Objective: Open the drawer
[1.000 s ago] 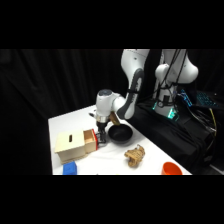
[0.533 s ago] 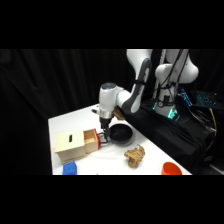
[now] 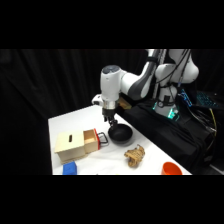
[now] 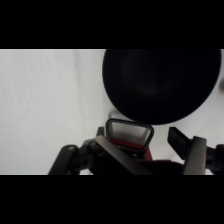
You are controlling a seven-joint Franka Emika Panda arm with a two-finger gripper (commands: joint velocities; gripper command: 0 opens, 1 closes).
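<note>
Stood past the pulling step, judging by how things lay. Small light tan wooden drawer box [image 3: 75,145] with a dark slot on top rested on the white counter [image 3: 75,120], just below and to one side of the fingers, reddish-brown sliding front [image 3: 90,142] already drawn a little out of the box. Black loop handle [image 4: 129,131] sat right at the fingers in the wrist view, between the black linkage, red front just behind it. Gripper [image 3: 109,121] hung directly above that handle. The fingers were wide, not hooked on the loop. Round black bowl [image 4: 161,85] lay just beyond the fingers, near the handle's path. Called next, probably, for moving on from the handle, the drawer being already open.
</note>
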